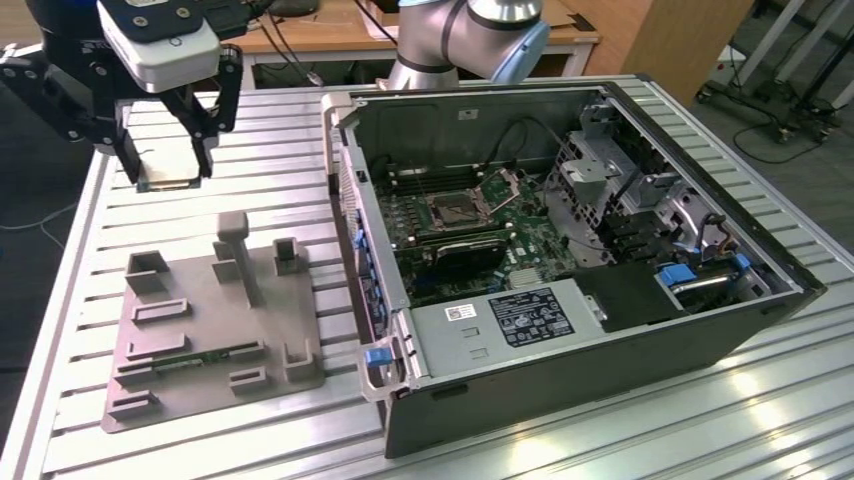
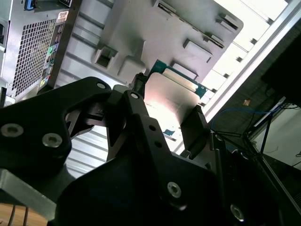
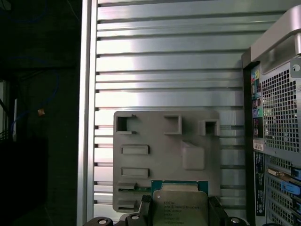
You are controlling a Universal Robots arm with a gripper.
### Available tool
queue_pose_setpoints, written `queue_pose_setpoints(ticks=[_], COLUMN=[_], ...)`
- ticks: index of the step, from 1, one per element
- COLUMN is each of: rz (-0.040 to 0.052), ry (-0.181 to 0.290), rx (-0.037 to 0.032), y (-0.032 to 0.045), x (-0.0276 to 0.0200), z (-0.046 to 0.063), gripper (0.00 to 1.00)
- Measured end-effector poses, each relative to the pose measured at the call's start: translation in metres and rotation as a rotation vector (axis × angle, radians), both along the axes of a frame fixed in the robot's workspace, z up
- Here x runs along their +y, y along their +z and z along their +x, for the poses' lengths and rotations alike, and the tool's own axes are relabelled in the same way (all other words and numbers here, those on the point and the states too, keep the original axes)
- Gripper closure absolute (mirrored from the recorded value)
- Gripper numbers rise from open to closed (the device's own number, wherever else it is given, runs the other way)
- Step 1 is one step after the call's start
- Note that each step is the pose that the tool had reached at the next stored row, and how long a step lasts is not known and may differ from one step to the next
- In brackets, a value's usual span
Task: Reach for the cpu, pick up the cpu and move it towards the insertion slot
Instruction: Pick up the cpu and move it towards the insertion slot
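The gripper (image 1: pixel 171 172) has its fingers clamped on the chip (image 1: pixel 170 163), holding it in the air over the tabletop (image 1: pixel 287 140), towards its far corner on the exterior view's left and near the grey tray's (image 1: pixel 200 320) far end. The socket (image 1: pixel 461 207) lies well apart from it, inside the open computer case (image 1: pixel 561 380) on the tabletop's other side.

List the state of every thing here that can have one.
gripper: shut on the cpu, raised in the air beside the computer case.
cpu: clamped in the gripper, outside the case.
insertion slot: open, hinged plate tilted up, socket uncovered.
computer case: lying on its side, side panel off.
memory stick: lying in the grey holder.
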State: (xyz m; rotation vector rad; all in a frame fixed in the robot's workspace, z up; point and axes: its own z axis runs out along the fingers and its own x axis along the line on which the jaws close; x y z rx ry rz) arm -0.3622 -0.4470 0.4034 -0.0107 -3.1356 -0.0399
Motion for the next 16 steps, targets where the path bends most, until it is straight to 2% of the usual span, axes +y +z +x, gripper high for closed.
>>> queue_pose_setpoints(ticks=[16], rz=[0.0000], ry=[0.000], rx=[0.0000], y=[-0.0001], x=[0.0000], z=[0.011], gripper=[0.46])
